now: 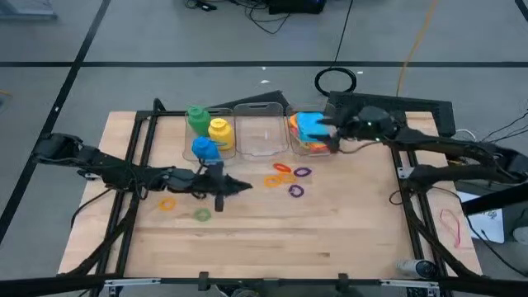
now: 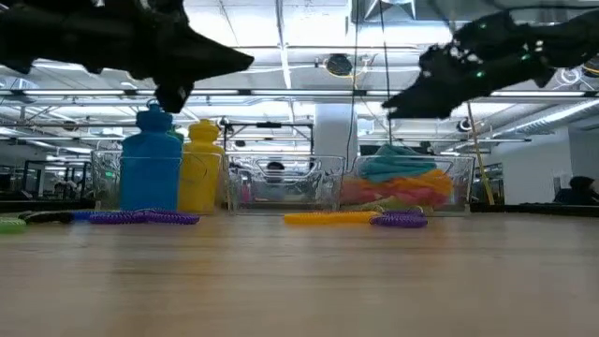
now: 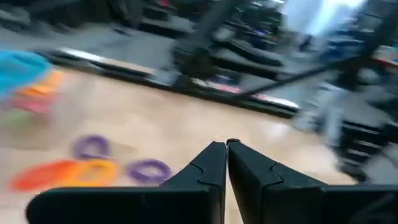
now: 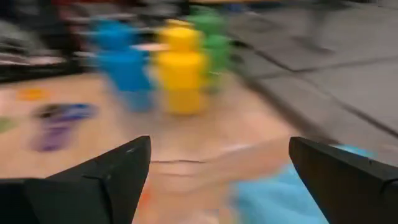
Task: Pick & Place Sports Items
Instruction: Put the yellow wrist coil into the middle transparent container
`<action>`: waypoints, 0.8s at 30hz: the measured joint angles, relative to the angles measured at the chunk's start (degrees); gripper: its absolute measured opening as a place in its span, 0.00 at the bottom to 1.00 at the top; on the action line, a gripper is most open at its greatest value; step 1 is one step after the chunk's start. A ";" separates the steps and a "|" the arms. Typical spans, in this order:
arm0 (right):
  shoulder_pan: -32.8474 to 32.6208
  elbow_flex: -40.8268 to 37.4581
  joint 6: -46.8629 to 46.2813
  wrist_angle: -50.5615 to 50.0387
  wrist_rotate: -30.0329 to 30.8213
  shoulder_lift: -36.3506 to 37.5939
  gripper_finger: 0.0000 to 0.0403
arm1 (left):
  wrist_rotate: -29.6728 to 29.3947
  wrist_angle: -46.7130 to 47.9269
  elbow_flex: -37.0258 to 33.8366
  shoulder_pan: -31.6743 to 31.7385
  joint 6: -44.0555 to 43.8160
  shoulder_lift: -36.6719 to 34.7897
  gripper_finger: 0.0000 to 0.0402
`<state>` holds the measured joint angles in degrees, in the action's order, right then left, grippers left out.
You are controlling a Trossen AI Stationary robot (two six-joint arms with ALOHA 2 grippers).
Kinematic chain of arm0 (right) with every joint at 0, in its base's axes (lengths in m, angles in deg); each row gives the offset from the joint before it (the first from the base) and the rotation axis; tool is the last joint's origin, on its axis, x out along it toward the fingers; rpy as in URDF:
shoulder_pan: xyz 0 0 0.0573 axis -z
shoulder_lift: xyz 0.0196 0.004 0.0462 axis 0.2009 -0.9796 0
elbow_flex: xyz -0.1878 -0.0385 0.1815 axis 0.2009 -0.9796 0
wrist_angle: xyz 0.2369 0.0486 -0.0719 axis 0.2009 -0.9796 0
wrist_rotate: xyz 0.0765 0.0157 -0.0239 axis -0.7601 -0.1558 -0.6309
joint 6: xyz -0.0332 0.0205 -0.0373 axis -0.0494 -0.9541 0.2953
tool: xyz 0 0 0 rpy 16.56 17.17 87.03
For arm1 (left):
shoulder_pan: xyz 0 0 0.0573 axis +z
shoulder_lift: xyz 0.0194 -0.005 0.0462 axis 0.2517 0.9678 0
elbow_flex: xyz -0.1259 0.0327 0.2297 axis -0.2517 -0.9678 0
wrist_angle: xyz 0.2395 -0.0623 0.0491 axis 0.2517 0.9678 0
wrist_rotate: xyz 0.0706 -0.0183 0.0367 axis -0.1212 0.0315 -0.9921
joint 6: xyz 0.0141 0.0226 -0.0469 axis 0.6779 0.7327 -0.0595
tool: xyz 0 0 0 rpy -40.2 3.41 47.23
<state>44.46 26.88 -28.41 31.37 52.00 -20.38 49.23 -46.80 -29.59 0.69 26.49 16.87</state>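
Green (image 1: 198,118), yellow (image 1: 219,132) and blue (image 1: 205,149) bottle-like pieces stand upright in the left clear bin. Folded cloths (image 1: 308,130), blue on top, lie stacked in the right clear bin. Purple (image 1: 302,172) and orange (image 1: 282,167) rings lie on the table's middle, and an orange ring (image 1: 167,203) and a green ring (image 1: 202,214) lie farther left. My left gripper (image 1: 241,186) is shut and empty above the table, left of the middle rings. My right gripper (image 4: 221,152) is open and empty over the cloths (image 4: 292,193).
An empty clear bin (image 1: 261,132) stands between the other two at the table's far side. A black cable loop (image 1: 335,81) lies on the floor beyond the table. The near half of the wooden table (image 1: 272,247) is bare.
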 joint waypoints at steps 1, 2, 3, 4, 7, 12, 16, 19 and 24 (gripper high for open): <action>-1.54 -0.02 -0.02 -0.67 -1.64 1.27 0.72 | 1.85 0.57 0.00 0.00 -0.68 0.00 0.04; -3.30 -0.02 0.01 -1.22 -3.43 2.57 0.72 | 3.28 1.26 0.00 0.00 -1.12 0.00 0.04; -5.20 -0.02 0.09 -1.97 -5.34 3.95 0.72 | 4.20 1.89 0.00 0.00 -1.35 0.00 0.04; -7.24 -0.02 0.16 -2.86 -7.58 5.39 0.72 | 4.67 2.60 0.00 0.00 -1.36 0.00 0.04; -13.38 -0.02 0.34 -5.29 -12.93 9.94 0.72 | 4.88 5.35 0.00 0.00 -1.32 0.00 0.04; -19.25 -0.02 0.46 -11.28 -10.08 20.89 0.72 | 3.09 7.61 0.00 0.00 -1.30 0.00 0.04; -19.46 -0.04 0.42 -15.44 -7.95 31.62 0.72 | 0.44 7.66 0.00 0.00 -1.26 0.00 0.04; -19.46 -0.10 3.09 -17.99 -7.08 38.68 0.72 | -1.19 7.64 0.00 0.00 -1.06 0.00 0.04; -19.46 -0.17 5.94 -24.32 -6.70 46.93 0.72 | -4.17 7.64 0.00 0.04 1.60 0.00 0.04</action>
<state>25.00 26.71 -22.47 7.05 45.29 26.55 45.06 -39.16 -29.59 0.73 28.08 16.87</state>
